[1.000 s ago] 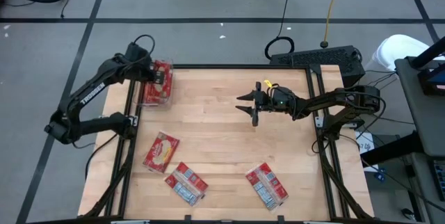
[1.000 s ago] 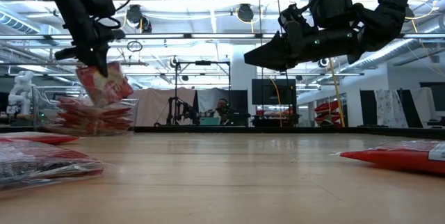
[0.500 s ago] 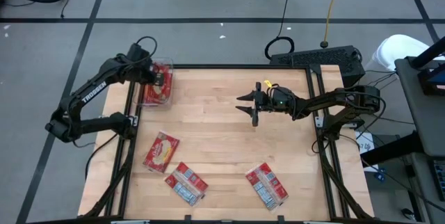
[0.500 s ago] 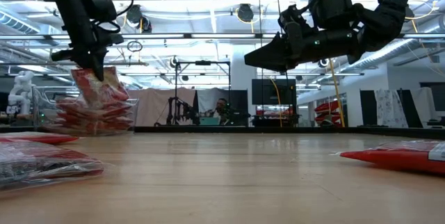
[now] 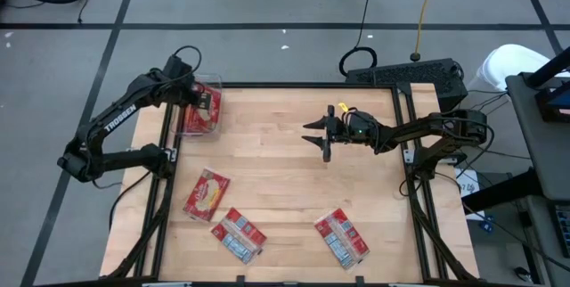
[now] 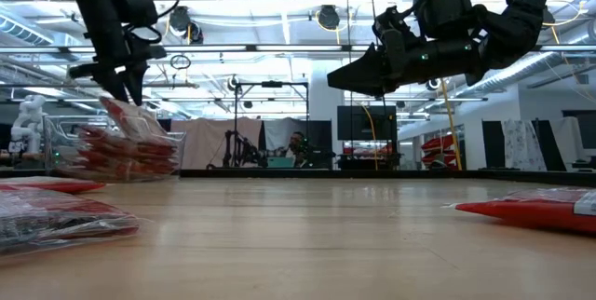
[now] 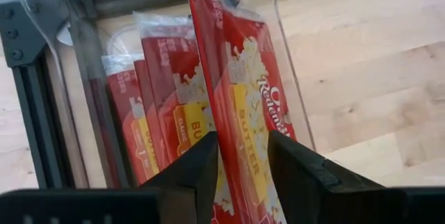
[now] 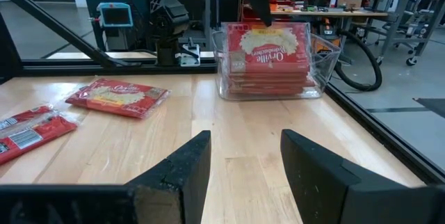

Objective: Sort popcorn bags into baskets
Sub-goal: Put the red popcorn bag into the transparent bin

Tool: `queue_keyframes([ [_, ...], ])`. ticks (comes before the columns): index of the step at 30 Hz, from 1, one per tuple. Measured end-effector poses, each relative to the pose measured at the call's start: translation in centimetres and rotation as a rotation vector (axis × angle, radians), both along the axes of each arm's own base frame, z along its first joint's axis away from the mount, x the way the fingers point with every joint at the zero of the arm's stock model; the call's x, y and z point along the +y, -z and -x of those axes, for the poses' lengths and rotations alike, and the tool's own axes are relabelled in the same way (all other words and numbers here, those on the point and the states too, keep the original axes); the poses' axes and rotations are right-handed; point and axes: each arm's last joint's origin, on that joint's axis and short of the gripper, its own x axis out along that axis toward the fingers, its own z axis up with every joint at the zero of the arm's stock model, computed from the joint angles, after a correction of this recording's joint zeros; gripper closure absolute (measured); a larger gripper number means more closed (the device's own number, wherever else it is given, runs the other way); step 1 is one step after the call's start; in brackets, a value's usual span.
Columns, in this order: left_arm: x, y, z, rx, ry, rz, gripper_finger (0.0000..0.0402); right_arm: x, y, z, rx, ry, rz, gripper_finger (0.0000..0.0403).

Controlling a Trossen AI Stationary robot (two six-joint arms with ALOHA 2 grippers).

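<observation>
High view: clear basket of popcorn bags at table's far-left corner | left gripper above it, fingers parted beside top bag, grip unclear | right gripper open, empty, mid-table | three bags along near edge | lab behind.

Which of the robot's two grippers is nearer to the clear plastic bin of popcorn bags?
The left. The left gripper hangs right over the clear bin at the table's far left corner; the right gripper hovers open above mid-table, well away.
</observation>
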Motion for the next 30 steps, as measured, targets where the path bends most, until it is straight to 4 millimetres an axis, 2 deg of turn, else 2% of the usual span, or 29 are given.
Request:
queue_keyframes([
  [4,0.1,-1.1,-0.2,0.009,-0.003,-0.048,0.0279,0.0,0.0,0.0,0.0,0.0,0.0,0.0236],
  [10,0.2,-4.2,-0.9,0.066,0.007,-0.214,0.0299,0.0,0.0,0.0,0.0,0.0,0.0,0.0236],
  [13,0.3,-4.2,-1.5,0.061,0.058,-0.263,0.0308,0.0,0.0,0.0,-0.004,0.0,0.001,0.0236],
  [15,0.3,-3.6,-1.7,0.07,0.09,-0.271,0.0312,0.0,0.0,0.0,-0.003,0.001,0.006,0.0236],
  [19,0.1,-0.6,-1.9,0.105,0.123,-0.226,0.0329,0.0,0.0,0.0,-0.001,0.004,0.017,0.0236],
  [22,0.0,1.7,-1.8,0.112,0.127,-0.207,0.0351,0.0,0.0,0.0,-0.002,0.004,0.013,0.0236],
  [26,-0.1,4.0,-2.6,0.058,0.16,-0.267,0.0391,0.0,0.0,0.0,-0.002,0.006,0.014,0.0236],
  [30,-0.4,5.8,-2.6,0.071,0.123,-0.283,0.0392,0.0,0.0,0.0,-0.001,0.006,0.019,0.0236],
])
